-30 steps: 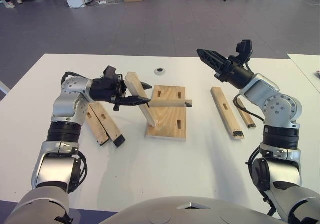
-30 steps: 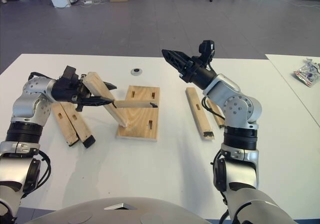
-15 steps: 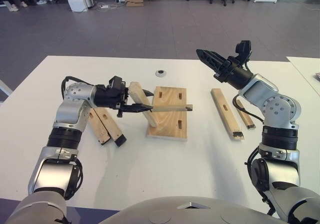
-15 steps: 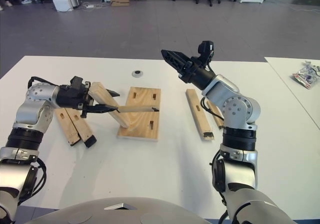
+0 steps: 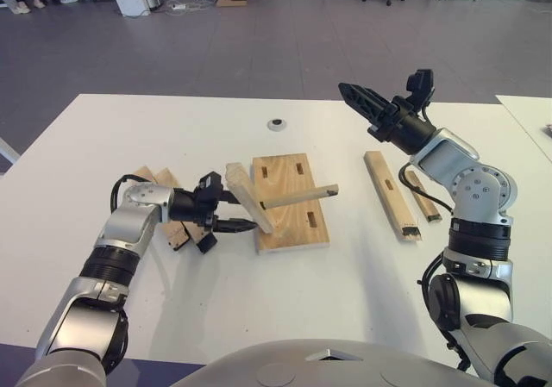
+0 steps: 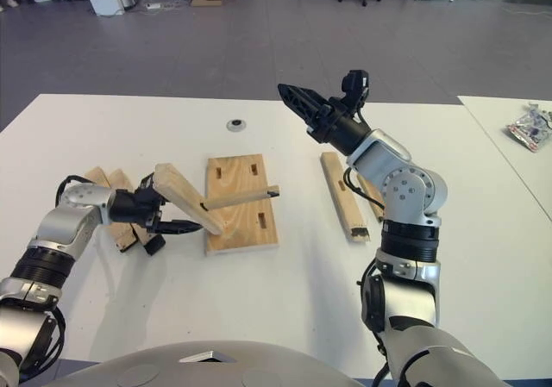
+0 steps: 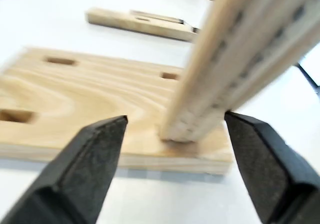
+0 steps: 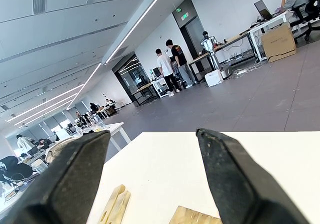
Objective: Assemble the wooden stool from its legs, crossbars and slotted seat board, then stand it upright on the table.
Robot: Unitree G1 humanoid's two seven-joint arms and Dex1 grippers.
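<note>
The slotted seat board lies flat on the white table. A wooden leg leans tilted, its lower end at the board's front left slot. A crossbar sticks out of the leg to the right, over the board. My left gripper is low at the leg, open, one finger on each side of it with gaps. My right gripper hangs high over the back right of the table, open, holding nothing.
Two more legs lie side by side under my left arm. Right of the board lie another leg and a shorter crossbar. A small round dark object sits behind the board.
My left gripper came down with the leg and crossbar, then let go of the leg. The seat board, flat before, still lies flat. The right arm kept still.
</note>
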